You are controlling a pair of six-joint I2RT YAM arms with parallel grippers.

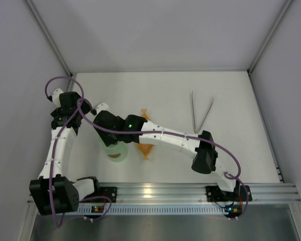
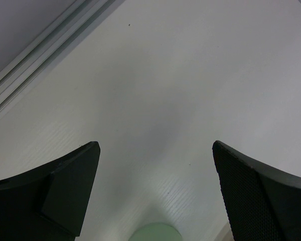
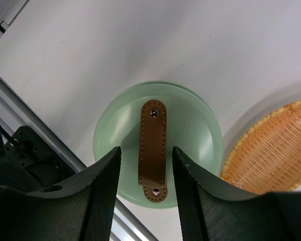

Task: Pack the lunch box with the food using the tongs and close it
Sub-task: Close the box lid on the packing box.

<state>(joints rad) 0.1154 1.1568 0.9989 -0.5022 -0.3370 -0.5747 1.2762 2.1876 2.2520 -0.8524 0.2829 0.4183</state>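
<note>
The pale green lunch box (image 1: 115,150) stands near the front rail with its round lid (image 3: 190,125) on top. My right gripper (image 3: 145,150) hangs right over the lid, open. Its fingers (image 3: 103,186) stand on either side of the brown handle (image 3: 153,145) with a small gap on each side. In the top view its wrist (image 1: 110,125) covers part of the box. My left gripper (image 2: 155,144) is open over bare table, and only the box's green edge (image 2: 155,232) shows below it. The silver tongs (image 1: 200,113) lie at the back right. The food is hidden.
An orange woven leaf-shaped dish (image 1: 145,149) sits just right of the lunch box, its rim (image 3: 276,150) close to the lid. The aluminium front rail (image 1: 160,191) runs in front of the box. Grey walls close in the left, back and right.
</note>
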